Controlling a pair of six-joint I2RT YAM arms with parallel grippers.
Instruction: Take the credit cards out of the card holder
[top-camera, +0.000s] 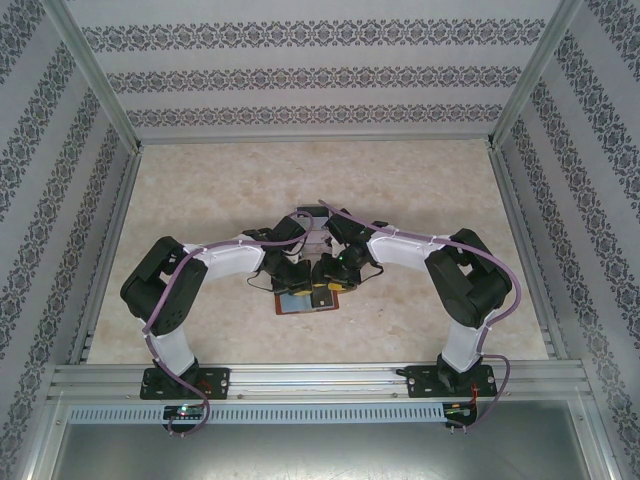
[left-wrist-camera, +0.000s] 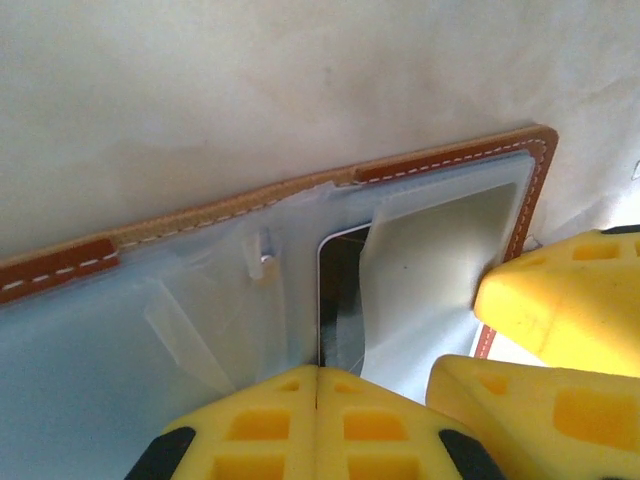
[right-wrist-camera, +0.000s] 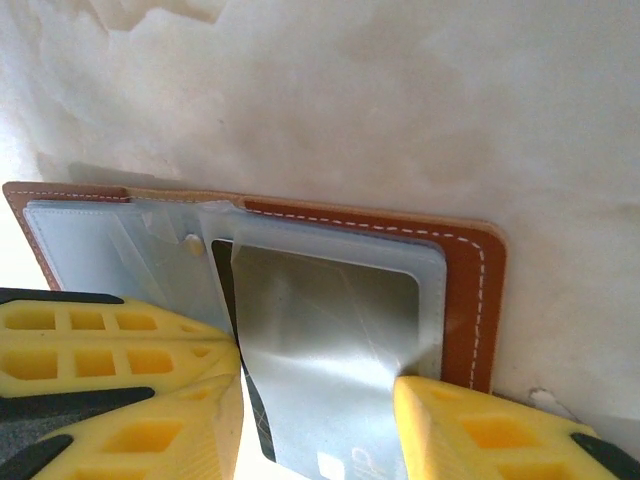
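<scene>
One pale marbled table (top-camera: 420, 200) carries two arms, the left arm (top-camera: 225, 262) and the right arm (top-camera: 410, 248), which are bent inward to meet near its centre. One card holder (top-camera: 300, 302) (left-wrist-camera: 440, 165) (right-wrist-camera: 465, 290) is laid open and flat on the table beneath both wrists, with clear-grey pockets facing up inside a stitched brown border.

Two grippers are set on it:
- The left gripper (left-wrist-camera: 316, 385) is placed near the middle fold with its two yellow fingers (left-wrist-camera: 250, 430) pressed fully together. Whether the pocket edge is pinched between them cannot be told.
- The right gripper (right-wrist-camera: 320, 400) is partly open, with one finger (right-wrist-camera: 480, 430) on each side of a lifted clear pocket flap (right-wrist-camera: 310, 330) and nothing clamped.

One credit card (left-wrist-camera: 340, 300) is seen as a dark, round-cornered shape tucked in the pocket beside the fold. Further cards cannot be counted.
</scene>
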